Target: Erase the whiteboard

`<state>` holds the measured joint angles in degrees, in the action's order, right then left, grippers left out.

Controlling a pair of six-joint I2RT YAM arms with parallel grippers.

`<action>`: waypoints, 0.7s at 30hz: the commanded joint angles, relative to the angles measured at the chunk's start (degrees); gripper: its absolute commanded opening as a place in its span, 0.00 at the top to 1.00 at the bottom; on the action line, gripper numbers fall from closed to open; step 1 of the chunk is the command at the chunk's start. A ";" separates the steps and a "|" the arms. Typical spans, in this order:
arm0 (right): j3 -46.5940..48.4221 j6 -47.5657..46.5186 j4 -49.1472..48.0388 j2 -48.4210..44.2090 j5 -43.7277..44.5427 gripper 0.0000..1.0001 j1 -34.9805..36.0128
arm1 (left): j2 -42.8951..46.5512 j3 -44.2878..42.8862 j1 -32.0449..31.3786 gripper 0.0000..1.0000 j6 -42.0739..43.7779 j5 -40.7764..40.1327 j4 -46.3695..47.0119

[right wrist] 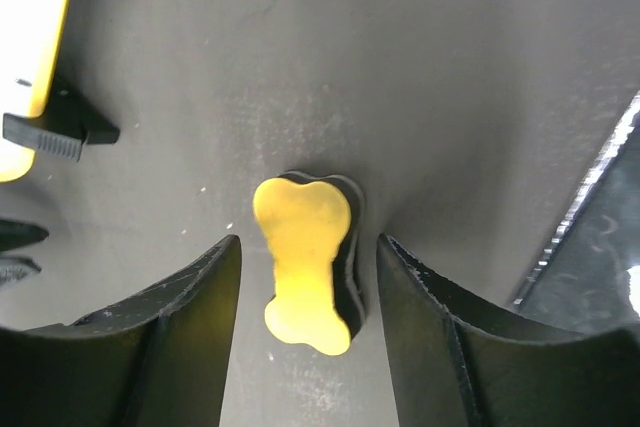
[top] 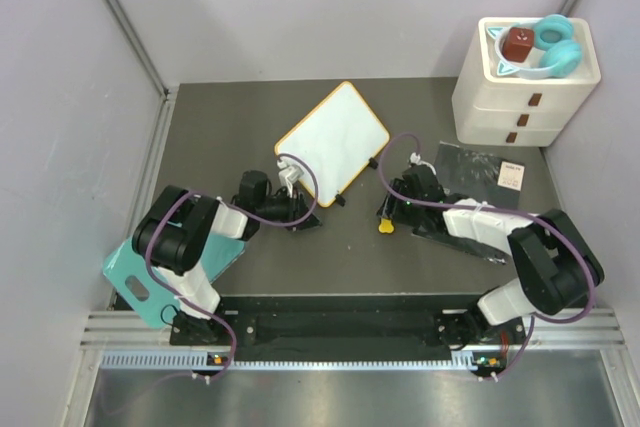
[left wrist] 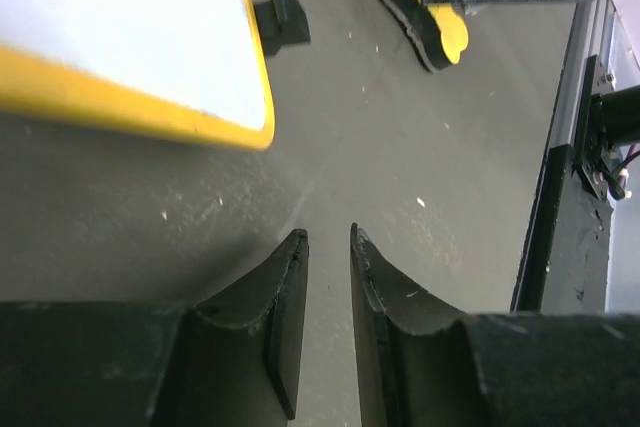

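The whiteboard (top: 333,140) lies tilted at the table's middle, white face blank, with a yellow-orange frame and black feet. Its corner shows in the left wrist view (left wrist: 130,27) and its edge in the right wrist view (right wrist: 35,37). A yellow bone-shaped eraser (top: 386,226) with a black felt base lies on the table just right of the board's near corner. My right gripper (right wrist: 308,239) is open, its fingers on either side of the eraser (right wrist: 305,262) without touching it. My left gripper (left wrist: 328,234) is nearly shut and empty, low over the table near the board's near corner (top: 305,219).
A teal cutting board (top: 135,277) lies at the near left under the left arm. A dark sheet with a white label (top: 480,172) lies to the right. A white drawer unit (top: 525,97) at the back right carries teal headphones and a brown object. Walls enclose the table.
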<state>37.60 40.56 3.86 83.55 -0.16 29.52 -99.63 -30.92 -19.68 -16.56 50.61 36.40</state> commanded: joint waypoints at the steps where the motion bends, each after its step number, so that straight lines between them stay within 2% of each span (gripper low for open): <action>1: 3.25 -1.62 0.62 -2.16 5.69 0.45 0.45 | 2.51 2.78 -0.01 0.71 -0.14 0.46 2.62; 3: 4.66 -2.23 0.01 -1.99 6.49 0.47 -0.16 | 4.09 4.37 -0.01 0.71 -1.71 -0.24 5.24; 4: 6.24 -2.50 -0.08 -1.38 6.67 0.53 -0.51 | 4.71 6.37 -0.01 0.71 -2.42 -1.03 6.30; 5: 7.21 -2.67 -0.51 -0.85 6.67 0.65 -0.95 | 5.41 7.44 -0.01 0.73 -3.21 -1.30 7.62; 6: 8.26 -2.76 -0.95 -0.23 6.67 0.92 -1.91 | 6.90 8.49 -0.01 0.81 -5.05 -1.56 10.15; 7: 10.62 -3.02 -1.13 1.60 6.67 1.00 -2.53 | 7.61 10.77 -0.01 0.87 -6.37 -2.09 12.01; 9: 12.92 -3.81 -2.09 3.89 6.84 1.00 -4.19 | 9.80 13.41 -0.35 0.98 -11.02 -3.93 18.40; 12: 20.02 -4.78 -2.63 11.09 5.44 1.00 -6.74 | 12.35 17.29 -2.63 0.99 -13.85 -7.19 21.07; 17: 27.69 -4.87 -3.42 24.00 1.23 1.00 -9.74 | 18.32 18.00 -10.71 1.00 -10.00 -16.14 12.04; 21: 32.52 -4.52 -3.42 29.46 0.43 1.00 -9.92 | 20.97 17.82 -13.01 1.00 -8.67 -18.97 8.34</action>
<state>65.78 36.49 1.45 109.32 2.17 19.94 -81.95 -13.39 -30.89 -27.00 36.91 47.29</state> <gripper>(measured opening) 0.002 0.010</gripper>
